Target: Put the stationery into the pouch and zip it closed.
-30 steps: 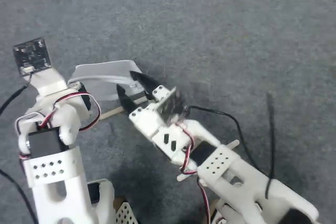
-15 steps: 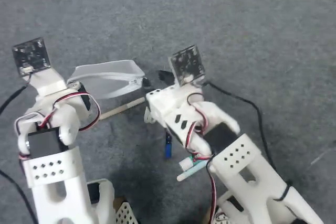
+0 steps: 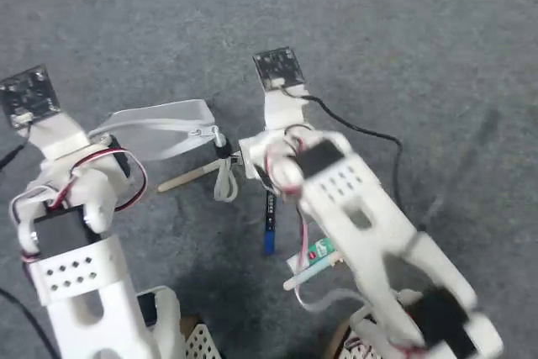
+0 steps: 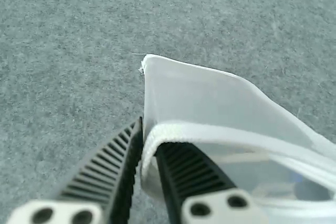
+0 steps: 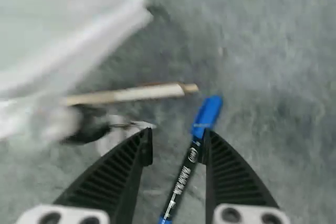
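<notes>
Left end effector (image 4: 148, 142) is clamped on the zipper-edged corner of the translucent white zip pouch (image 4: 210, 103), with one ribbed black finger (image 4: 113, 169) on each side of the woven rim. In the high view the pouch (image 3: 160, 128) sits left of centre in the upper half of the frame, its mouth parted towards the middle of the grey carpet-like tabletop (image 3: 420, 56), and its dark zipper pull (image 3: 220, 145) is at the end nearest the other arm. Right end effector (image 5: 175, 139) has its fingers apart, one on each side of the blue-capped pen (image 5: 206, 115), which lies on the tabletop pointing its cap towards the pouch; whether either finger touches the pen cannot be told. The pen (image 3: 269, 224) is at the centre of the high view, outside the pouch. A pale wooden stick (image 3: 189, 176) lies just below the pouch, also outside it, beside a white cord loop (image 3: 224, 184) hanging from the zipper pull. Lower centre, partly under the right arm, is a white stick-shaped item with a green label (image 3: 314, 256).
</notes>
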You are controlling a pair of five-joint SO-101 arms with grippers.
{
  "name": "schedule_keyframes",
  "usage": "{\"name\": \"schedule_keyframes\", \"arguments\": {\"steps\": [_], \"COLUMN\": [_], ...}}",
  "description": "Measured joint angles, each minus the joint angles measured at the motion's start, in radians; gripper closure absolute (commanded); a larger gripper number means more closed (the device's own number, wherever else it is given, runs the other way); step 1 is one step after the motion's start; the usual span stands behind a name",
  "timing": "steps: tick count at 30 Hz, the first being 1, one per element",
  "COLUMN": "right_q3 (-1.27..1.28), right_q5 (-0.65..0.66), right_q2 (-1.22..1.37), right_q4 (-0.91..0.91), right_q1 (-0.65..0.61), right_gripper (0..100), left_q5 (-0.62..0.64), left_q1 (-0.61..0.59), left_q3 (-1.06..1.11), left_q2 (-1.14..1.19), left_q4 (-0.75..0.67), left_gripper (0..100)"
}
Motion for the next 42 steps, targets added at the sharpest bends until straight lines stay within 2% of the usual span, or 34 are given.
{"name": "schedule_keyframes", "arguments": {"steps": [5,12,26,28,32,42], "right_q3": [-0.16,-0.284,-0.45,-0.477,-0.548,-0.709], "right_q5": [-0.015,-0.015,-0.015,-0.015,-0.015,-0.015], "right_q2": [0.259,0.48,0.718,0.744,0.789,0.875], "right_q4": [0.078,0.083,0.083,0.086,0.147,0.321], "right_q1": [0.009,0.011,0.054,0.063,0.075,0.092], "right_gripper": [85.3,85.3,85.5,88.6,99.5,99.3], "left_q5": [0.0,0.0,0.0,0.0,0.0,0.0], "left_q1": [-0.002,-0.002,-0.003,-0.005,-0.005,-0.005], "left_q3": [0.0,0.0,0.0,0.0,0.0,0.0], "left_q2": [0.0,0.0,0.0,0.0,0.0,0.0], "left_q4": [0.0,0.0,0.0,0.0,0.0,0.0], "left_gripper": [99,99,99,99,99,99]}}
